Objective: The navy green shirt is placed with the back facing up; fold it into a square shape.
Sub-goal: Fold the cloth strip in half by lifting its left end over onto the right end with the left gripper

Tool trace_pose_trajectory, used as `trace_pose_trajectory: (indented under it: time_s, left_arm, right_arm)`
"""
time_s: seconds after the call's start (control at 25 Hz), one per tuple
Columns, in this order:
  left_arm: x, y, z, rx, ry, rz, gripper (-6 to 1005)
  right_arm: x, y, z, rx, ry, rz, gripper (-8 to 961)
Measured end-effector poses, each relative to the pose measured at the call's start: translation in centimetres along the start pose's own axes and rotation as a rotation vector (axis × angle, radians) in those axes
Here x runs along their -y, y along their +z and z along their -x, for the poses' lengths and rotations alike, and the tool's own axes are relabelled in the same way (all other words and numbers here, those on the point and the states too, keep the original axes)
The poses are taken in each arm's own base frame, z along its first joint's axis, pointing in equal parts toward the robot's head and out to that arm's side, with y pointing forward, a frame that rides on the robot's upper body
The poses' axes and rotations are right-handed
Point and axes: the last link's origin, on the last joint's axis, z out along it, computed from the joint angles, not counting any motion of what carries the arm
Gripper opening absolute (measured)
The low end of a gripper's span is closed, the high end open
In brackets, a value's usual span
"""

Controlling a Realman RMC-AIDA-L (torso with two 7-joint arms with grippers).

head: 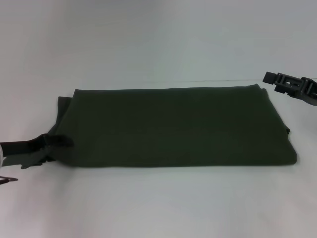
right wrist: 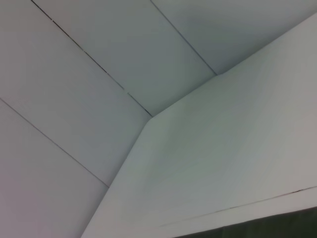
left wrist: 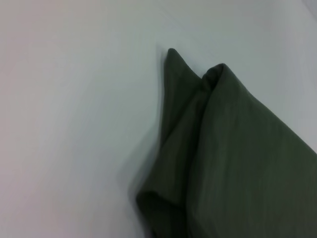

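Navy green shirt [head: 178, 126]: lying mid-worktop [head: 158, 208] as a wide folded band; soft, limp, light. Left gripper [head: 62, 141] is pinching its left end; right gripper [head: 277, 79] hovering clear, finger state unclear. Best grasped at end corners.

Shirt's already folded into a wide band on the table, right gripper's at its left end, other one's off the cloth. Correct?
No. The head view shows the left gripper at the left end of the shirt; the right gripper is off the cloth. The rest holds.

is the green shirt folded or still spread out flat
Folded. The navy green shirt lies as a wide rectangular band, no sleeves showing; the left wrist view shows stacked layers at its end.
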Motion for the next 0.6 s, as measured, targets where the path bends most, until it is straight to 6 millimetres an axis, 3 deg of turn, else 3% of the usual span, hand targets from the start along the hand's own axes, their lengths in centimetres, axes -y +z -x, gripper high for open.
trace_pose_trajectory:
  time_s: [0.44,0.6]
  left_arm:
    - [0.11,0.25,-0.02,-0.001,0.074,-0.027,601]
    - [0.17,0.24,-0.03,-0.004,0.090,-0.029,439]
  right_arm:
    - [0.01,0.00,0.00,0.000,0.000,-0.001,821]
    - [0.01,0.00,0.00,0.000,0.000,-0.001,821]
